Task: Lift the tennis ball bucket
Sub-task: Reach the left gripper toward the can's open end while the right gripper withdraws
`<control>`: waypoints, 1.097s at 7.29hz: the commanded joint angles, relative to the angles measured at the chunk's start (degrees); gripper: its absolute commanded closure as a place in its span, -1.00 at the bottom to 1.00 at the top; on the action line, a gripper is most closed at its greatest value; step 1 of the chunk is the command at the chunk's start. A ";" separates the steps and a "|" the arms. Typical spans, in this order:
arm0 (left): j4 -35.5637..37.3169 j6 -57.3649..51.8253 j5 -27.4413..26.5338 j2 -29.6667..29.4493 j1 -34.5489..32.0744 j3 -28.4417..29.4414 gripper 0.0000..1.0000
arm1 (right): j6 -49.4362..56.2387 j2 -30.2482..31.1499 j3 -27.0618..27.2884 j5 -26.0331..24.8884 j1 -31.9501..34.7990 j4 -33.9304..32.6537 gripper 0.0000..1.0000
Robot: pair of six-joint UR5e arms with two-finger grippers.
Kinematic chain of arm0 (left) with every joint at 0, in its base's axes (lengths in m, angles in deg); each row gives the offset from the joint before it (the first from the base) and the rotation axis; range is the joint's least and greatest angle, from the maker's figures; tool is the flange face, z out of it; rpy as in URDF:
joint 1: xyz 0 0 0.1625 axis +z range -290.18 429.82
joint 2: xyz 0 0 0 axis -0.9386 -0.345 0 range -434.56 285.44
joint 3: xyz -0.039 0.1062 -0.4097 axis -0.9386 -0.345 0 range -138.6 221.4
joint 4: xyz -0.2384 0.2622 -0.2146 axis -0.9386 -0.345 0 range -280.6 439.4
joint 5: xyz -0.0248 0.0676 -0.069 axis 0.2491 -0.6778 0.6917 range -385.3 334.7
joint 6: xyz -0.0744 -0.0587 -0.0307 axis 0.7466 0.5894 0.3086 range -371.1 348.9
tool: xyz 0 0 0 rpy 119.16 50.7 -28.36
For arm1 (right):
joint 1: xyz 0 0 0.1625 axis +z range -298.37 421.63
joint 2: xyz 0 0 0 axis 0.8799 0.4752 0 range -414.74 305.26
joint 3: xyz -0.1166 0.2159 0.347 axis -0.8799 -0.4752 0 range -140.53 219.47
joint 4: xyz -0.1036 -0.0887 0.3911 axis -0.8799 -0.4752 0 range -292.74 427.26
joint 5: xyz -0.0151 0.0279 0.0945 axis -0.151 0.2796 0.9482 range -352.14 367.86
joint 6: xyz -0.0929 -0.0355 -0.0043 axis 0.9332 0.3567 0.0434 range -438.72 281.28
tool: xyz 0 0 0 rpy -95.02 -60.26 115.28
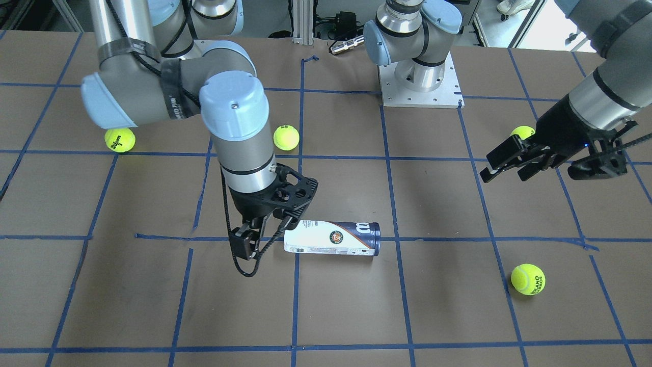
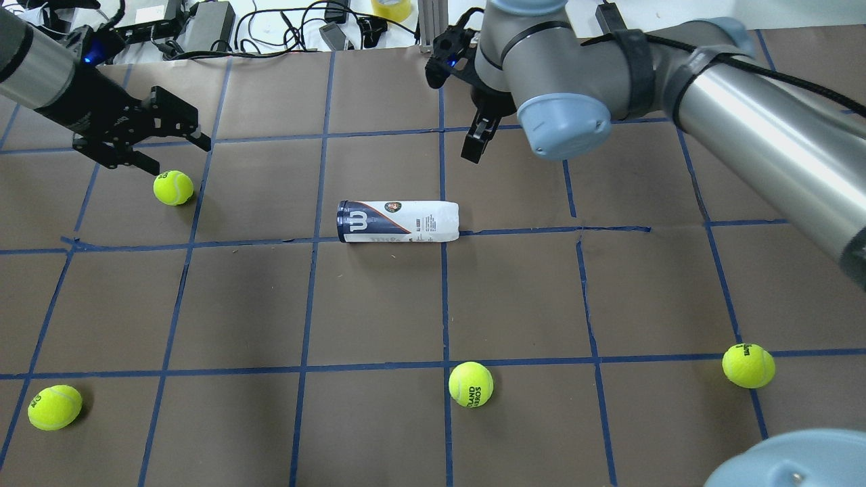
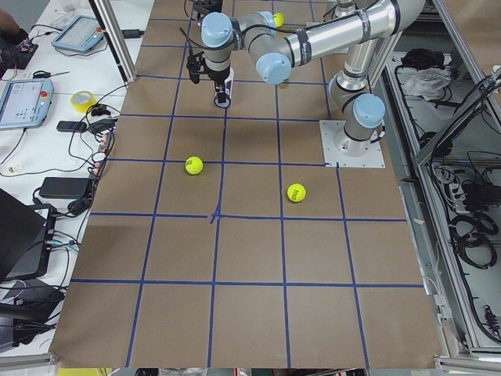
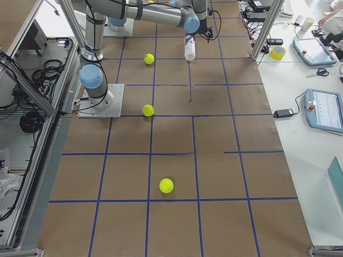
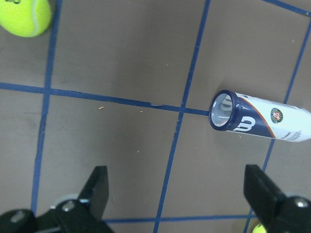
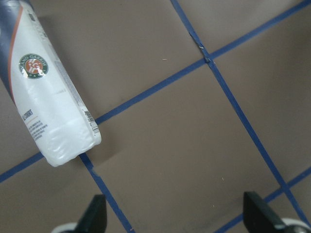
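The right arm [image 1: 234, 127] reaches out over the middle of the table [image 2: 379, 304] with its wrist bent straight down. The left arm [image 1: 601, 102] comes in high and slanted from its own side. Between them the tennis ball bucket [image 2: 399, 221] lies flat on its side on the brown tabletop along a blue tape line [image 2: 541, 230], its navy-rimmed mouth toward the left arm and its white end toward the right. The right gripper [image 1: 262, 237] hangs well above that white end's height with fingers spread wide, holding nothing and clear of the can. The left gripper [image 2: 177, 154] is also spread and empty, well apart from the can, near a loose tennis ball [image 2: 173, 187].
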 commanded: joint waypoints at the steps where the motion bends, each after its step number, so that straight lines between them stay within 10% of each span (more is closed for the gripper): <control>1: 5.29 -2.16 9.84 -4.97 -1.00 -3.64 -1.00 | -8.31 4.97 -0.12 1.41 -4.90 7.27 -1.00; 8: 6.09 -18.05 29.52 -19.84 -4.43 -4.70 -1.00 | -35.07 15.90 0.06 -3.25 -10.88 29.72 -1.00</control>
